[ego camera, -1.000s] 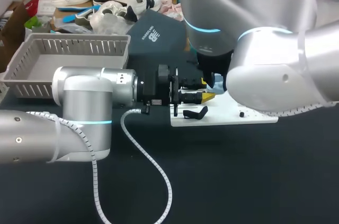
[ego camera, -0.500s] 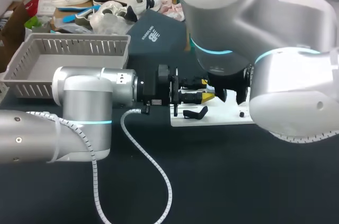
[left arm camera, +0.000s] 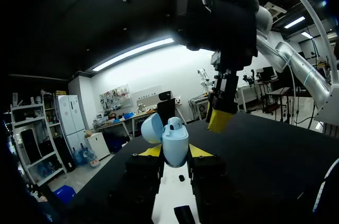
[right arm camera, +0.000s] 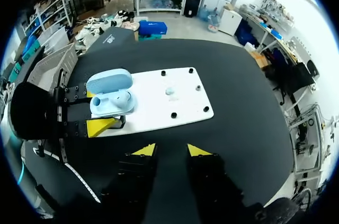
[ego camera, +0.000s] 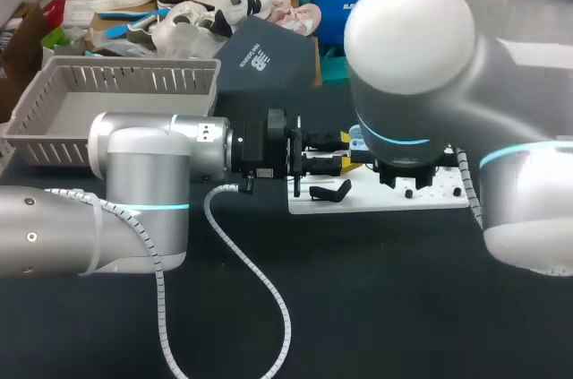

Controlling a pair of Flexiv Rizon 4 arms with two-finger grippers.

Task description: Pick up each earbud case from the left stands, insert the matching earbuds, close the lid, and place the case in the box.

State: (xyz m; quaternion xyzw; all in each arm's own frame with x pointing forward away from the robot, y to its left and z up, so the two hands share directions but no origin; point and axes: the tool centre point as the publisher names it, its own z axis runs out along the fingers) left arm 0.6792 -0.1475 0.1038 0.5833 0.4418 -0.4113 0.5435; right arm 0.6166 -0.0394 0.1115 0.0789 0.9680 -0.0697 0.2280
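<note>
Left gripper (left arm camera: 175,152) was pinching the pale-blue earbud case (left arm camera: 175,143) from both sides, with its lid (left arm camera: 151,127) flipped open. The case was held over the end of the white board (right arm camera: 175,105) nearest the left arm. Right gripper (right arm camera: 170,151) hung higher up and off to one side of the case, fingers spread with nothing between them, over the black table (right arm camera: 238,102) just beside the board's edge; grey box (ego camera: 116,92) sat well apart at the table's far left.
</note>
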